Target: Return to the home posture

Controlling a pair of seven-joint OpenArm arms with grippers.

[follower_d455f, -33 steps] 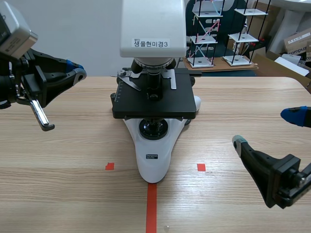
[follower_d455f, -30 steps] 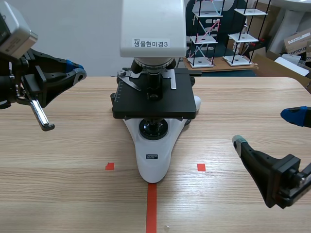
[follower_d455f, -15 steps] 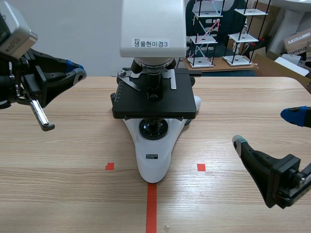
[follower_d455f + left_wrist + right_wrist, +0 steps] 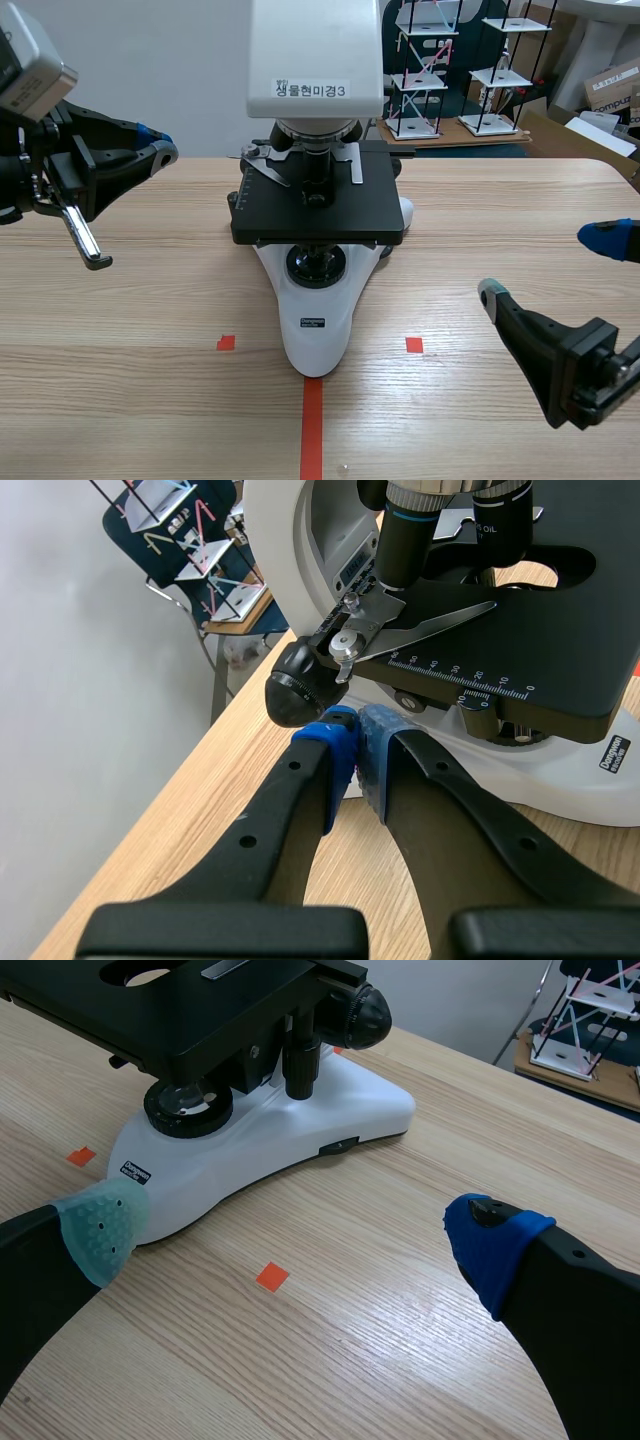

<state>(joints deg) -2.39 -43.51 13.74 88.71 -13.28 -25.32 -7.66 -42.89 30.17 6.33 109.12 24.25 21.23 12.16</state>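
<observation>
Left pincer [image 4: 352, 742] hangs shut, pads seemingly touching; right pincer [image 4: 300, 1230] gapes wide near the glossy white microscope [image 4: 315, 330] on the wood-grain counter [image 4: 130, 390].

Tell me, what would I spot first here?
The big white-and-black microscope, standing in the middle of the wooden table. The left arm hangs raised at one side of it with jaws shut, and the right arm sits low on the other side with jaws wide open.
</observation>
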